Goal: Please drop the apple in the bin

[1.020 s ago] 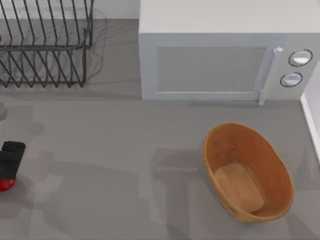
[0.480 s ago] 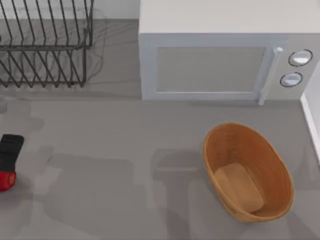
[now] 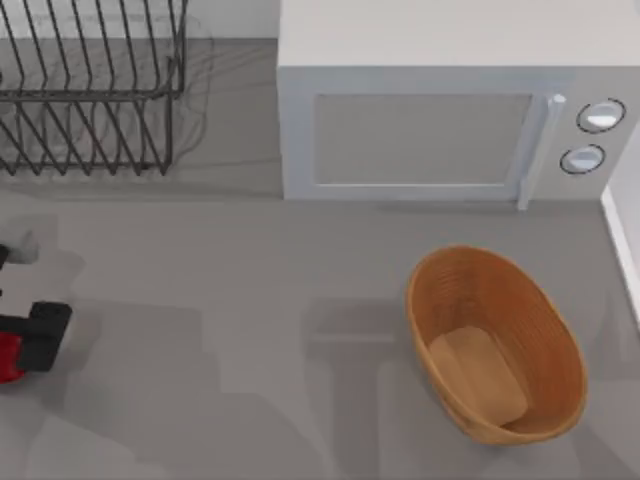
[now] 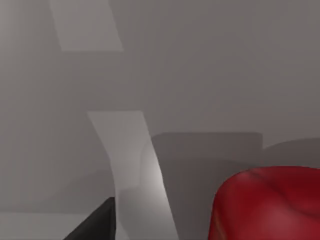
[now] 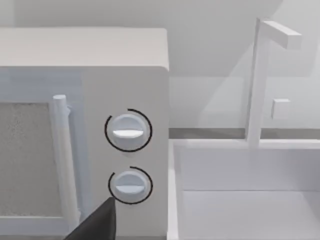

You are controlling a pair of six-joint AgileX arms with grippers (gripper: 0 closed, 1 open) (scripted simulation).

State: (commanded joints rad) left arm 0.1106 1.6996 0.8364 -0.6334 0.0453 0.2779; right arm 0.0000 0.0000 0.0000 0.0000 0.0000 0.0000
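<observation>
The basket (image 3: 495, 345), lower right of the top view, holds nothing. At the left edge, the left gripper (image 3: 25, 345) is beside the apple (image 3: 8, 357), the gripper now shifted slightly rightward.

Even, soft light covers the grey table (image 3: 250, 300); overlapping pale shadows fall left of the bin (image 3: 495, 345).

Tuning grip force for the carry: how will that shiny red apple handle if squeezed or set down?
The small glossy round red apple looks smooth, so it may slip between the left gripper's jaws. Being round, it would likely roll if released on the flat grey table. It appears firm, not squashy.
</observation>
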